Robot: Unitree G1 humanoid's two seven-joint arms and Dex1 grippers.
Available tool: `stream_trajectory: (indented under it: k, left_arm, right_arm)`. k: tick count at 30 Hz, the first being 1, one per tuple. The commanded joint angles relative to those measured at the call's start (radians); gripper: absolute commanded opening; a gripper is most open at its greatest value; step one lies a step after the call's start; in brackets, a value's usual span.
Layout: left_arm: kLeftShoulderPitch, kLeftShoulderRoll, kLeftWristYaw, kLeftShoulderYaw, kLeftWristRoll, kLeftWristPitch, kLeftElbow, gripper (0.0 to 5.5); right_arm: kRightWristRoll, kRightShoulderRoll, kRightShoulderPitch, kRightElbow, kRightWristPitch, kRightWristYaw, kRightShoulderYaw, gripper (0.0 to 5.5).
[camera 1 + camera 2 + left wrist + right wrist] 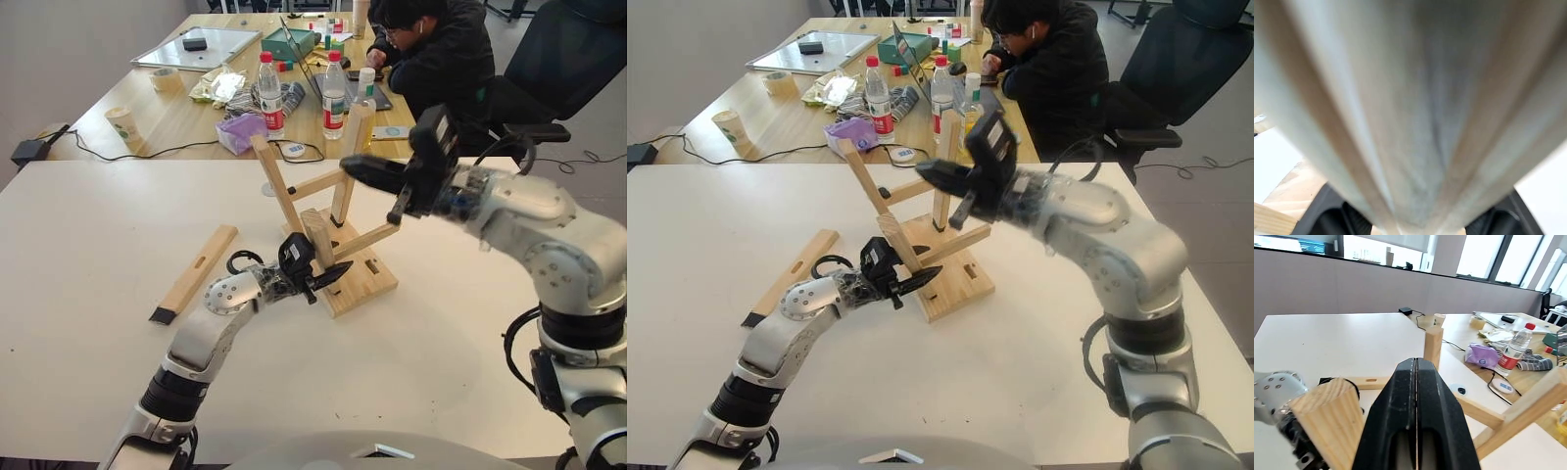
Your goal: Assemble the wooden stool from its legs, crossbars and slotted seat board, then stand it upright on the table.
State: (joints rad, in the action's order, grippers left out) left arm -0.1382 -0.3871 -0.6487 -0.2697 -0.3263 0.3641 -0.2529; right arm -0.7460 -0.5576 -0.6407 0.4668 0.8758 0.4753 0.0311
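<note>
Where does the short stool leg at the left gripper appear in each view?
Left eye: short leg, centre, over the seat board.
Right eye: just left of centre.
Left wrist: blurred wood, very close.
Right wrist: seen end-on, close up.
Landmark: left gripper at its foot.

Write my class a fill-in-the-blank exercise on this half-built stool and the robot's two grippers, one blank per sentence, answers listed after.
1. The table under the seat board is ______ in colour.
2. The loose leg lies flat on the table and does not ______ the seat board.
3. The right gripper, near the upper crossbar, is ______ and holds nothing.
4. The upright leg on the board is held by the ______ gripper.
Missing words: white; touch; shut; left.
</note>
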Motion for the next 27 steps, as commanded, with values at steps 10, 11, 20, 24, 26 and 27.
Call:
stream_trajectory:
  k: [10, 11, 20, 24, 26, 27]
  left_arm:
    - [0.034, -0.048, -0.049, 0.019, -0.007, 0.091, 0.013, 2.86]
    - [0.036, -0.050, -0.051, 0.018, -0.007, 0.097, 0.002, 3.01]
    - [0.158, -0.311, -0.234, 0.158, -0.056, 0.146, -0.105, 4.02]
    - [0.225, -0.542, -0.469, 0.293, -0.092, 0.103, -0.003, 4.02]
    - [0.167, -0.533, -0.422, 0.367, -0.093, 0.105, 0.094, 4.02]
    - [0.137, -0.522, -0.389, 0.369, -0.063, 0.085, 0.138, 4.02]
  right_arm:
    - [0.063, -0.022, -0.097, -0.123, -0.070, 0.019, -0.126, 0.00]
    - [0.065, -0.023, -0.096, -0.125, -0.072, 0.022, -0.127, 0.00]
    - [0.085, -0.055, -0.084, -0.101, -0.067, 0.031, -0.178, 0.00]
    - [0.099, -0.097, -0.064, -0.110, -0.075, 0.041, -0.218, 0.00]
    - [0.102, -0.105, -0.053, -0.115, -0.083, 0.048, -0.225, 0.00]
    - [0.102, -0.110, -0.042, -0.106, -0.079, 0.044, -0.236, 0.00]
